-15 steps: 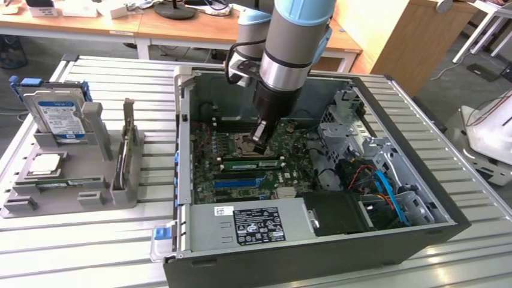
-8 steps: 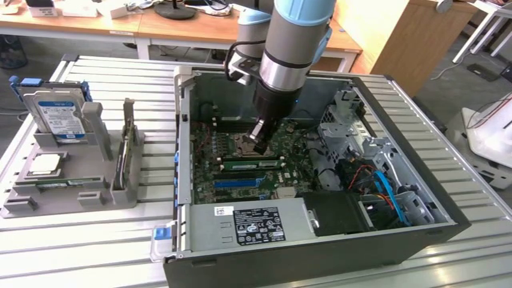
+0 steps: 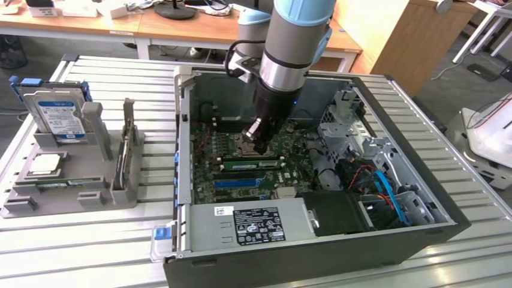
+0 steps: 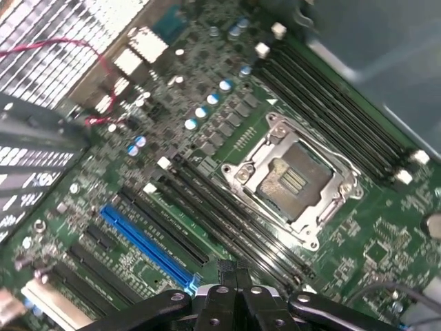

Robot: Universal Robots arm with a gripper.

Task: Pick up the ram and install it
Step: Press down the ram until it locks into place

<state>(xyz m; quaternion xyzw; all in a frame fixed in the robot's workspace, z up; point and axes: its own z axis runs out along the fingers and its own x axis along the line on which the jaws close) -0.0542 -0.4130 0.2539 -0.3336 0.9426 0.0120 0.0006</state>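
One robot arm (image 3: 292,36) reaches down into one open computer case (image 3: 320,180) lying on its side. The claw (image 3: 260,139) hangs low over the motherboard (image 3: 240,174), close above the processor socket (image 4: 293,181). In the wrist view the claw (image 4: 234,293) has its fingers drawn together, with no gap visible between them; whether anything is pinched there cannot be told.

One ram (image 3: 126,150) stands on edge in a slot of the grey holder tray (image 3: 48,201), well apart from the claw and outside the case, towards the exterior view's left. The tray also carries one hard drive (image 3: 60,118) with a blue label, standing upright, and one square silver processor chip (image 3: 44,163) lying flat.

On the motherboard, the wrist view shows one empty processor socket with a metal frame, two groups of long black memory slots (image 4: 227,221) flanking it, and one blue expansion slot (image 4: 148,248). One row of blue-topped capacitors (image 4: 210,103) runs near the socket. The case holds one power supply (image 3: 256,225) bearing a black label, plus blue and orange cables (image 3: 384,186).

The case and tray rest on a bench (image 3: 80,252) of ribbed metal slats. Behind it stand wooden desks (image 3: 160,27) and a wooden cabinet (image 3: 408,36).
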